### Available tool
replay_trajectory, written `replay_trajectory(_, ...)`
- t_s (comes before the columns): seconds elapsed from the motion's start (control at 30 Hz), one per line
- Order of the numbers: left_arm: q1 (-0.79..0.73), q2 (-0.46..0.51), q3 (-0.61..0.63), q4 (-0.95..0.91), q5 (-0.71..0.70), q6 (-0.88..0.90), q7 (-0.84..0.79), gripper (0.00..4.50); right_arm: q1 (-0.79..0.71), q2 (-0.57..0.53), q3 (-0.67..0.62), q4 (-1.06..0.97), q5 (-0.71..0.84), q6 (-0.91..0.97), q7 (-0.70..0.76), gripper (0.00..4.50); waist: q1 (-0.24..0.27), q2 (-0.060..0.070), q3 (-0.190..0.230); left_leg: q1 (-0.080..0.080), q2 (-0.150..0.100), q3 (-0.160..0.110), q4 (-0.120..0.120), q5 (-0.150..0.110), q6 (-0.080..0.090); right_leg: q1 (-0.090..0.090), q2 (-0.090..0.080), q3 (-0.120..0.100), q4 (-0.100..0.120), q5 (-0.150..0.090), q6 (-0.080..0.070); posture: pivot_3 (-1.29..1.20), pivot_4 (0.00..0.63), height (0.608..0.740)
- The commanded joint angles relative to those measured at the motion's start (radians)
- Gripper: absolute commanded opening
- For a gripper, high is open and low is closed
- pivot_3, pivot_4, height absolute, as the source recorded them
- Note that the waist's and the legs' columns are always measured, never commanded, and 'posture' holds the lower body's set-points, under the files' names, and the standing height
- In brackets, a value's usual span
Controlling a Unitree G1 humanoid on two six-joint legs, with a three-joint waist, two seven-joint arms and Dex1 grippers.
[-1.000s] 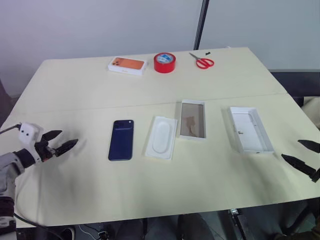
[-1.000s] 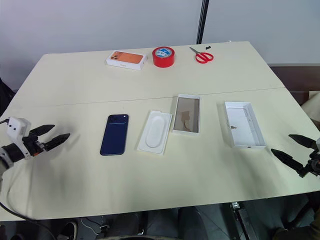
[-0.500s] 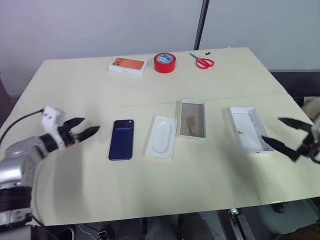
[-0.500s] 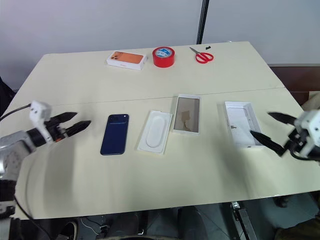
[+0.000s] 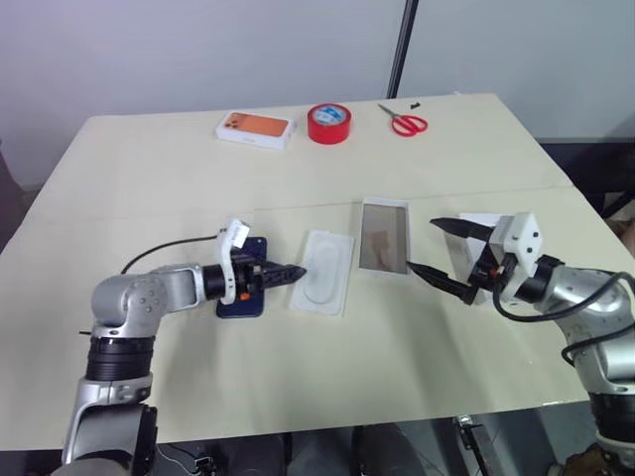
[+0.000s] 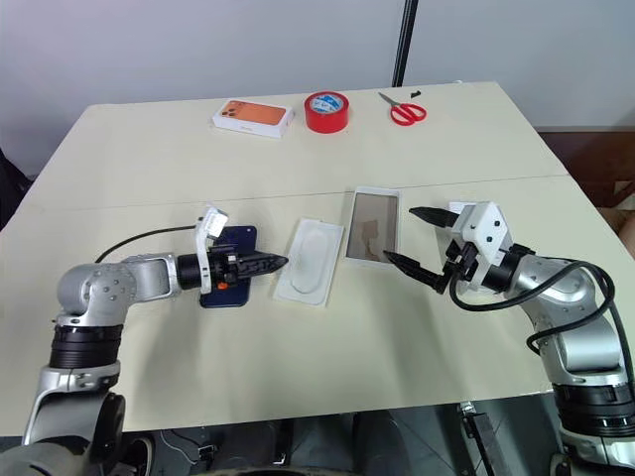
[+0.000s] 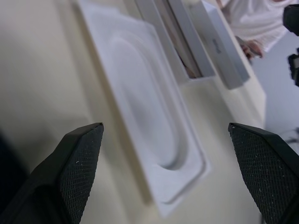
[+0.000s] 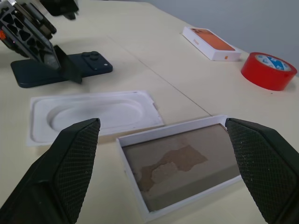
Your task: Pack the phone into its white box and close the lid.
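The dark blue phone (image 6: 238,237) lies flat on the table, left of centre. My left gripper (image 6: 274,263) hovers over its middle, open, pointing at the white insert (image 5: 322,275). Nothing sits between its fingers (image 7: 79,158). The white box (image 6: 372,226) lies right of the insert, its brownish inside (image 8: 187,163) bare. My right gripper (image 6: 402,235) stands open just right of the box, pointing left. The white lid (image 5: 476,220) lies behind that hand, mostly hidden. Neither gripper holds anything.
An orange-topped white box (image 5: 254,129), a red tape roll (image 5: 327,123) and red scissors (image 5: 402,122) lie along the far edge. A person's white sleeve and hand (image 7: 252,44) show past the table's right side. A cable (image 5: 174,250) trails from my left wrist.
Both arms have swung in from the table's sides. The left gripper went from the left edge to over the phone. The right one went from the right edge to beside the white box.
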Motion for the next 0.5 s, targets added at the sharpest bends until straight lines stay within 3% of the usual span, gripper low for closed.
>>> replay_trajectory(0.03,-0.013,-0.031,-0.014,0.021,0.003,0.015,0.027,4.50,0.002,0.000,-0.022,-0.047,0.000,-0.013,-0.011,4.49,0.000,0.000,0.000,0.000,0.000,0.000,0.000,0.000,0.000,0.000,0.000,0.000,0.000,0.000,0.000,0.00,0.150,0.740)
replay_trajectory(0.33,-0.025,-0.066,-0.040,0.113,0.044,-0.023,0.035,4.50,0.018,-0.005,-0.025,-0.061,-0.008,-0.023,-0.017,4.49,0.004,0.000,-0.001,0.002,0.000,0.000,0.001,0.001,0.000,0.002,0.000,0.000,0.000,0.000,0.000,0.00,0.150,0.740)
replay_trajectory(0.43,-0.024,-0.076,-0.021,0.143,0.047,-0.027,0.051,3.62,0.029,-0.006,-0.033,-0.070,-0.008,-0.022,-0.021,4.50,0.003,0.000,-0.001,0.002,-0.001,0.000,0.001,0.001,0.000,0.003,-0.001,0.000,0.000,0.001,0.001,0.00,0.150,0.740)
replay_trajectory(0.5,-0.023,-0.077,-0.015,0.148,0.044,-0.024,0.053,2.67,0.034,-0.005,-0.034,-0.075,-0.009,-0.021,-0.024,4.50,0.002,0.000,-0.001,0.002,-0.001,0.000,0.001,0.001,0.000,0.003,-0.001,0.000,0.000,0.001,0.001,0.00,0.150,0.740)
